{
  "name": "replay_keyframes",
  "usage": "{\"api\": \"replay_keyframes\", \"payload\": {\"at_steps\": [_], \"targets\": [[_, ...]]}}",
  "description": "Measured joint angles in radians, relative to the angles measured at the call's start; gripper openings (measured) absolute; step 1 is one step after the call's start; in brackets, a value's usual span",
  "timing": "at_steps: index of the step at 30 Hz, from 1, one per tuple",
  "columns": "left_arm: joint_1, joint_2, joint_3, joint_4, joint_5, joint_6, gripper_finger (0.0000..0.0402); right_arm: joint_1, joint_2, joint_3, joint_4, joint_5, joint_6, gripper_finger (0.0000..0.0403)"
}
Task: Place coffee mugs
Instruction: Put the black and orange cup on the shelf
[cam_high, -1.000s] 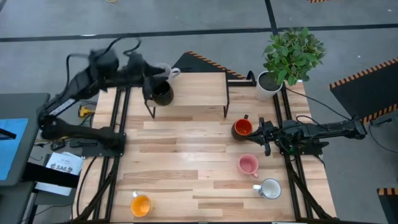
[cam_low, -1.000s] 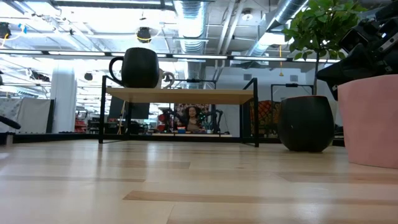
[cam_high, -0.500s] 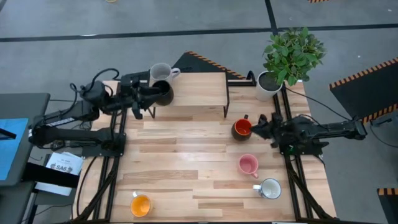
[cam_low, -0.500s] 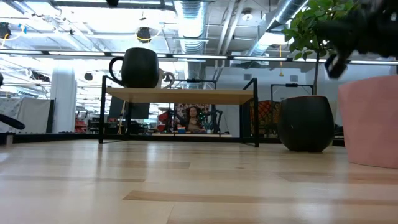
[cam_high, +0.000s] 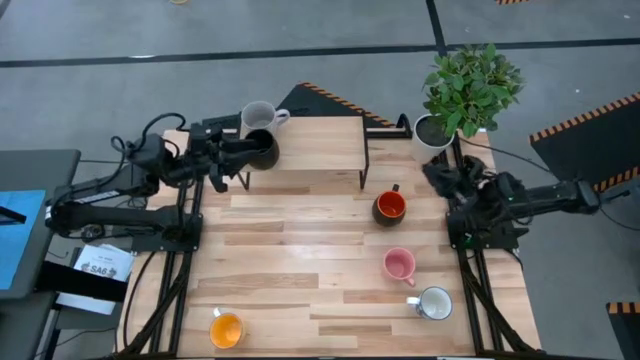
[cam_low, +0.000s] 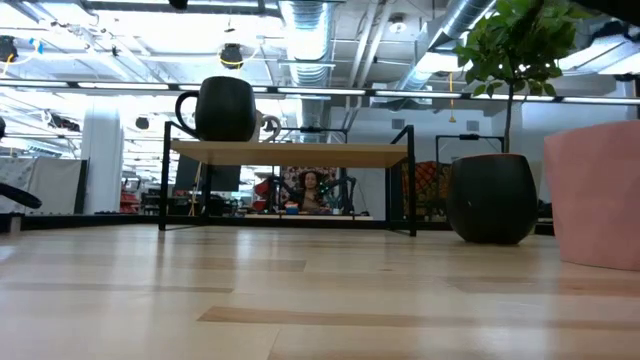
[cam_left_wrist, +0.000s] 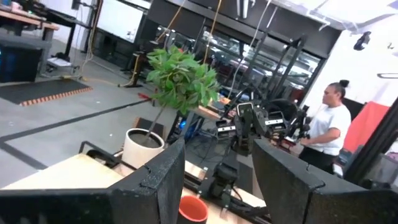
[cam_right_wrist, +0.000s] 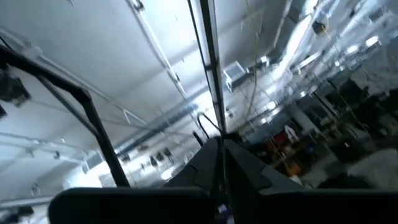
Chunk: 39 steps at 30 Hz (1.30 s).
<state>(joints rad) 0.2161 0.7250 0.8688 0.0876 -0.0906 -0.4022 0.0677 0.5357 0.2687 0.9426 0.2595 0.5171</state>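
Overhead, a wooden counter (cam_high: 300, 300) carries a low black-framed shelf (cam_high: 320, 150) at its far edge. Two of six mugs sit on the shelf's left end: a grey mug (cam_high: 258, 116) and, just nearer, a black mug (cam_high: 262, 150). By my reading, four are left: a red-orange mug (cam_high: 389, 206) right of centre, a pink mug (cam_high: 399, 265) nearer, a white patterned mug (cam_high: 434, 302) near right, and a yellow-orange mug (cam_high: 226, 329) near left.

The left gripper (cam_high: 232, 152) hovers higher than the black mug, fingers spread, empty. The right gripper (cam_high: 440, 176) hangs at the right edge near a potted plant (cam_high: 465, 85), fingers pressed together, empty.

The shelf's middle and right are free; the counter's centre is open.
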Motion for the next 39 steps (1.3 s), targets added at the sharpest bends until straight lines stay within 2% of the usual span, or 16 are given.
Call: {"api": "replay_keyframes", "payload": {"at_steps": [5, 7, 10, 13, 15, 18, 23, 26, 29, 39], "targets": [[0.0, -0.016, 0.001, 0.002, -0.001, 0.014, 0.0171, -0.017, 0.177, 0.121, -0.021, -0.006, 0.004, 0.0054], [0.0, -0.027, 0.001, -0.004, 0.02, -0.005, 0.0171, -0.026, 0.206, 0.164, -0.123, -0.066, 0.013, 0.0054], [0.0, -0.035, 0.001, 0.003, 0.068, -0.028, 0.0171, -0.028, 0.211, 0.262, -0.489, -0.136, 0.091, 0.0055], [0.0, -0.039, 0.001, -0.002, 0.097, -0.03, 0.0171, -0.02, 0.217, 0.426, -1.017, -0.135, 0.192, 0.0065], [0.0, -0.044, 0.001, -0.005, 0.113, -0.029, 0.0171, -0.014, 0.266, 0.544, -1.299, -0.123, 0.228, 0.008], [0.0, -0.053, 0.001, -0.028, 0.128, -0.03, 0.0171, 0.002, 0.346, 0.664, -1.614, -0.063, 0.319, 0.0113], [0.0, -0.068, 0.001, -0.071, 0.14, -0.053, 0.0171, -0.014, 0.501, 0.718, -1.931, -0.024, 0.571, 0.0183], [0.0, -0.077, 0.001, -0.086, 0.14, -0.056, 0.0171, -0.052, 0.59, 0.719, -2.05, -0.024, 0.681, 0.0219], [0.001, -0.084, 0.001, -0.093, 0.14, -0.043, 0.0171, -0.084, 0.662, 0.718, -2.122, -0.022, 0.76, 0.0239], [0.0, -0.099, 0.001, -0.097, 0.14, -0.029, 0.0171, -0.114, 0.864, 0.72, -2.056, -0.003, 0.759, 0.0231]]}}
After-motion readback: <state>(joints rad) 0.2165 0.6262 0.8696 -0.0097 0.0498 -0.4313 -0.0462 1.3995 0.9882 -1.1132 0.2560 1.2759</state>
